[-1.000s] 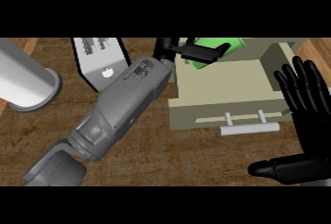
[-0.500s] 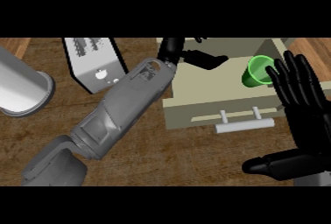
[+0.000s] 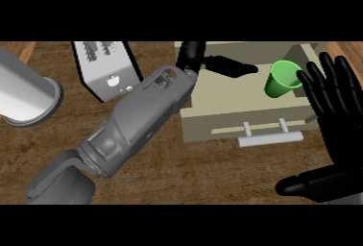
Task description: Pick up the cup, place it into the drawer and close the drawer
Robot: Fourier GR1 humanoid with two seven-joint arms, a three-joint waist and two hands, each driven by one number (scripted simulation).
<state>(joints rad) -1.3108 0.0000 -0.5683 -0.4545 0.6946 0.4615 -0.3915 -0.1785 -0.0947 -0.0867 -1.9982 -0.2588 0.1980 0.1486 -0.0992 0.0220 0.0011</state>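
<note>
Green cup (image 3: 284, 78) stands upright inside our open drawer (image 3: 234, 103), near its right side. Left hand (image 3: 212, 60) hovers over the drawer w/ fingers relaxed, gripping nothing. Right hand (image 3: 339, 110) rests open at the right edge, fingers straight, beside the cup.
</note>
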